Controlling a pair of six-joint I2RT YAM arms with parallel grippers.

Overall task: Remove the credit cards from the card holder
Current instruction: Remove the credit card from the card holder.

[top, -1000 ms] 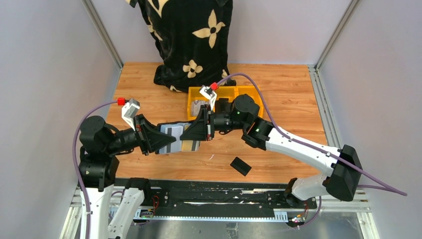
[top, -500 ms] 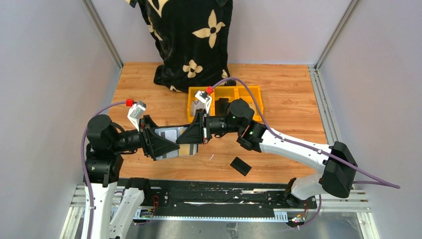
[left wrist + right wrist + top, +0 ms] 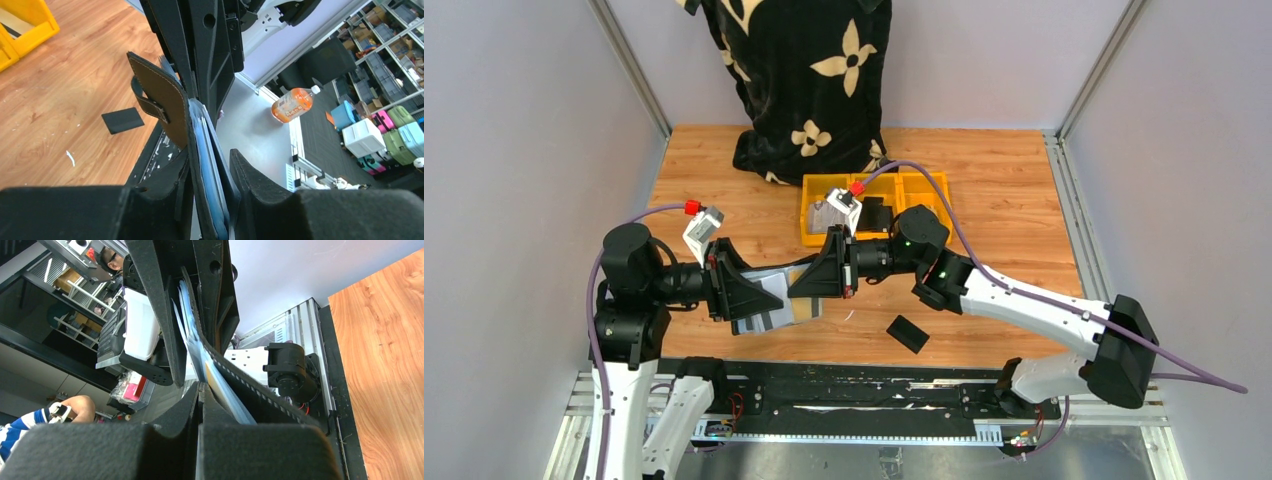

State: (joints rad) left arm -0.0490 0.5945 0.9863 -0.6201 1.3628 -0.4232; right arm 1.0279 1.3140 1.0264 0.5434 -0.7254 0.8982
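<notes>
Two arms, same build.
- Left arm [image 3: 627, 325]: white lower links, rounded black joint housings.
- Right arm [image 3: 1024, 308]: long white link, boxy black shoulder housing, black elbow, small green lights [image 3: 942, 274].
- Purple cable [image 3: 924, 175] runs along each arm, ending in red plug [image 3: 857, 187] by small grey-white wrist camera [image 3: 841, 202].
- Left gripper [image 3: 776, 297], right gripper [image 3: 792, 290]: black, wedge-shaped, ribbed frames with round holes.
- Fingers [image 3: 75, 210]: matte black, grainy, foam-like surface.
- Bases bolted on black rail [image 3: 854, 395].

Left hand [image 3: 207, 167] clamps the card holder [image 3: 161, 102] edge-on.
</notes>
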